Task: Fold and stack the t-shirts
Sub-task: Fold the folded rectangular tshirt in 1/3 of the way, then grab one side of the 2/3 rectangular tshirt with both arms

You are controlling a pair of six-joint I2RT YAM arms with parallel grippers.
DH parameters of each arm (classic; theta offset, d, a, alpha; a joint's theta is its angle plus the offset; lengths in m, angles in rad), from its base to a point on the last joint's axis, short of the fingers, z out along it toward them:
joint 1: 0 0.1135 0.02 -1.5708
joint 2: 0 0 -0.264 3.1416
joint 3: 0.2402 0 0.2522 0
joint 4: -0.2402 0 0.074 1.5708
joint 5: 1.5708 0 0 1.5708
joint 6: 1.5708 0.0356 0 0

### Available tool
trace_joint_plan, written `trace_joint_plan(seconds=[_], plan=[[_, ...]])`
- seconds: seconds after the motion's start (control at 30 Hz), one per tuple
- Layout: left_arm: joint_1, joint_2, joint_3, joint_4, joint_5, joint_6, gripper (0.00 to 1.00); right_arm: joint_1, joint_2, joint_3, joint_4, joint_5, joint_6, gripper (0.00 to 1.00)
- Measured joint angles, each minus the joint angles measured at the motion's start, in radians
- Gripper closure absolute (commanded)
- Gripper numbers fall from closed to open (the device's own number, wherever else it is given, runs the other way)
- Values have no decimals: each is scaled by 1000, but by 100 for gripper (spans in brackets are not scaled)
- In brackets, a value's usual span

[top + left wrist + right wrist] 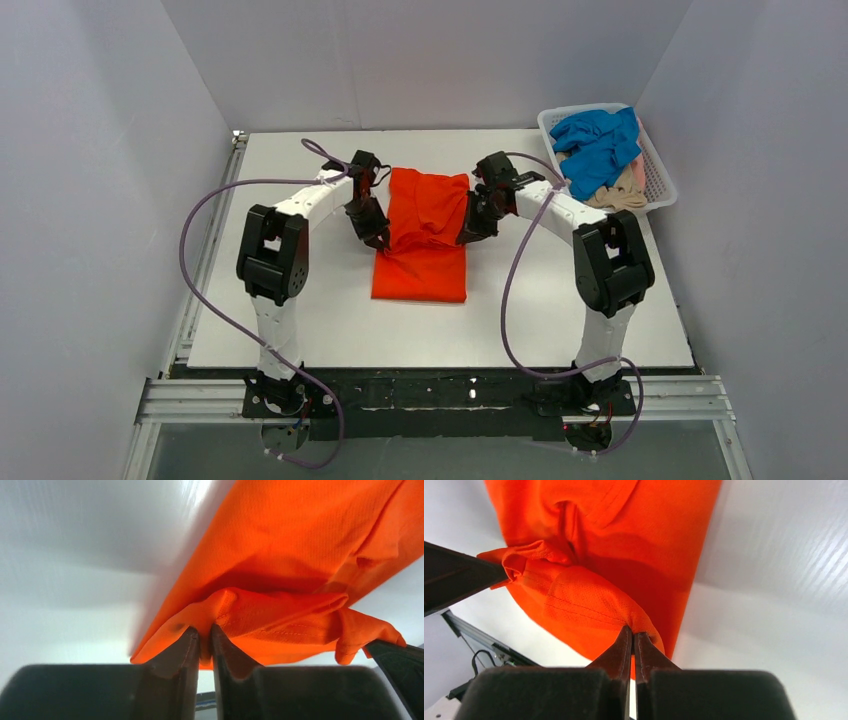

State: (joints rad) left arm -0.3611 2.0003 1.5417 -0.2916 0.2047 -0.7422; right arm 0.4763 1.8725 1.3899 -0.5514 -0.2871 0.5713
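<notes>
left gripper (202, 641) and right gripper (633, 640) are each clamped on an edge of the orange-red t-shirt (420, 262), which lies mid-table, partly lifted (its fold looks half done). blue t-shirt (598, 145) and beige-pink t-shirt (626, 192) lie crumpled in the basket (660, 178); no stack yet.

1. From the overhead camera I see a white worktop (300, 320).
2. The orange shirt (420, 275) lies at its middle, near end flat on the surface, side edges lifted off it.
3. A white basket (657, 172) sits on my far right corner, well apart from the shirt.
</notes>
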Motion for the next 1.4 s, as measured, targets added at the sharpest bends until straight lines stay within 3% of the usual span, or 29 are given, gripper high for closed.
trace_joint_plan(seconds=[0.17,0.27,0.47,0.73,0.87,1.03,1.17,1.33,1.4], plan=[[5,62,70,-9,-12,31,30,-15,65,38,6,39,5,30],[8,64,112,-26,-17,49,3,-21,91,97,-6,74,-5,19],[12,5,128,-35,-42,64,2,-19,2,89,3,129,-25,15],[13,-421,-270,-26,-82,43,2,113,-266,-198,82,94,-23,13],[13,-547,-463,2,-50,27,2,138,-373,-418,132,68,31,14],[13,-511,-581,47,-17,4,3,126,-373,-517,165,64,113,21],[13,-453,-587,97,0,-15,14,126,-340,-518,214,61,188,35],[13,-381,-593,149,25,-42,31,128,-296,-527,239,64,262,43],[13,-366,-604,167,35,-52,33,129,-288,-542,249,63,283,46]])
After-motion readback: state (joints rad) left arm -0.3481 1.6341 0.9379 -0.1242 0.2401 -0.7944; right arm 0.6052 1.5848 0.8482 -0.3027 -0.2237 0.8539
